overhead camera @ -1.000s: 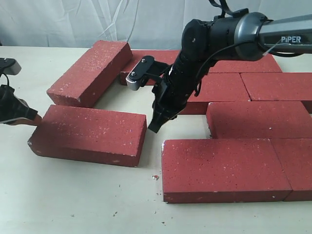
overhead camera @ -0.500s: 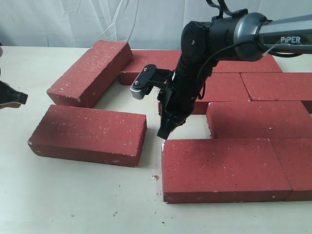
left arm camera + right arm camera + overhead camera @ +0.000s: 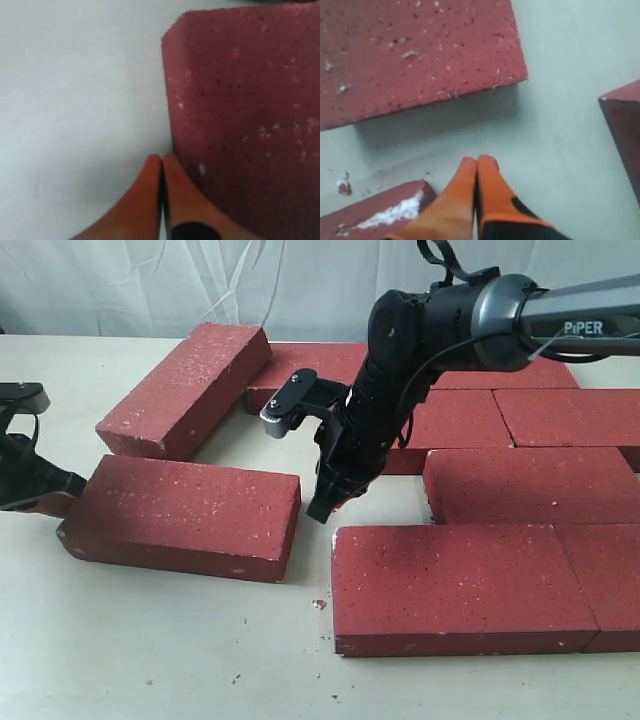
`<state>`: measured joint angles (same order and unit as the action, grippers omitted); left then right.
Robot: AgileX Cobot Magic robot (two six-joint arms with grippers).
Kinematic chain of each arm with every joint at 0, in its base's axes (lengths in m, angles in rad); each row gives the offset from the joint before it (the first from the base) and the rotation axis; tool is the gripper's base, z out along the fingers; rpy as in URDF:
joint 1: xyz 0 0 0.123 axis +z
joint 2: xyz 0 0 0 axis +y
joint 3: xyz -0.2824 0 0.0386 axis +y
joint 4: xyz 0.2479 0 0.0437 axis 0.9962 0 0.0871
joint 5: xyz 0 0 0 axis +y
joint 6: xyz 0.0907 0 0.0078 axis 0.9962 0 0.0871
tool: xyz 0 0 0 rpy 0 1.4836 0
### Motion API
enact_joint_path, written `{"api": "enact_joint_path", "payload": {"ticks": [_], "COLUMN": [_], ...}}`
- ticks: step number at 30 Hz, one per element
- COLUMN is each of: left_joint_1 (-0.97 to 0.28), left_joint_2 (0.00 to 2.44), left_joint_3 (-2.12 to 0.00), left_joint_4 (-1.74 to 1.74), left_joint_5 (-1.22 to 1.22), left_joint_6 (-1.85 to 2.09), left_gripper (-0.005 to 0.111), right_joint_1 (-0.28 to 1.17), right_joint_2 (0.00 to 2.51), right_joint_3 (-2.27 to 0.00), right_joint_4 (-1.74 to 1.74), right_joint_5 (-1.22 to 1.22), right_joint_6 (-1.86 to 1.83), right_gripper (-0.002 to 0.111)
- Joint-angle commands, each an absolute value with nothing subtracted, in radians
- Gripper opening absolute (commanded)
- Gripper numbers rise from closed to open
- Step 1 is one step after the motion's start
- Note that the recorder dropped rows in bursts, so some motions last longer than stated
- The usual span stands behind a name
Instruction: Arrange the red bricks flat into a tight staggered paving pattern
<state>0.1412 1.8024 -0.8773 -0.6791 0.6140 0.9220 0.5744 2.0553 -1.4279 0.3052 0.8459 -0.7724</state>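
L gripper (image 3: 50,498), fingers pinched together w/ nothing between, sits at the left end of the loose brick (image 3: 185,515), lower left of the exterior view; on wrist cam the tips look to touch its edge. R gripper (image 3: 322,506), also clenched empty, hangs in the gap btwn that brick and the laid rows (image 3: 460,585) at right. I judge this is the push step: next I'd shove it rightward, kept square, to close the gap. An angled brick (image 3: 185,388) waits upper left. Bricks are rough, speckled and flat-faced, one corner chipped whitish. The table (image 3: 150,670) is smooth and pale.

right pincer (image 3: 477,161): tips pressed together | above table (image 3: 560,60) | red bricks (image 3: 415,55) on three sides
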Motion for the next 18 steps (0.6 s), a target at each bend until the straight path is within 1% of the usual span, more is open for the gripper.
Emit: {"api": "enact_joint_path", "payload": {"ticks": [1,7,8,10,13,18], "left_joint_1": [0.078,0.057,0.057,0.057,0.057,0.057], "left_joint_2": [1.814,1.814,1.814,1.814,1.814,1.814], "left_joint_3": [-0.895,-0.907,-0.907,-0.907,-0.907,-0.907], "left_joint_4": [-0.717,-0.725,-0.725,-0.731,-0.731,-0.731], "left_joint_5": [0.604,0.602,0.590,0.577,0.572,0.572], "left_joint_6": [0.955,0.957,0.957,0.957,0.957,0.957], "left_gripper": [0.000,0.000,0.000,0.000,0.000,0.000], "right_joint_1": [0.570,0.570,0.570,0.572,0.602,0.712], "right_joint_2": [2.043,1.979,1.966,1.961,1.977,2.021], "right_joint_3": [-1.431,-1.431,-1.431,-1.431,-1.431,-1.431], "right_joint_4": [0.228,0.171,0.261,0.460,0.645,0.603], "right_joint_5": [0.844,1.084,1.147,1.221,1.221,1.129], "right_joint_6": [-0.764,-0.697,-0.726,-0.951,-1.133,-1.138], "right_gripper": [-0.001,-0.001,-0.001,-0.001,-0.001,-0.001]}}
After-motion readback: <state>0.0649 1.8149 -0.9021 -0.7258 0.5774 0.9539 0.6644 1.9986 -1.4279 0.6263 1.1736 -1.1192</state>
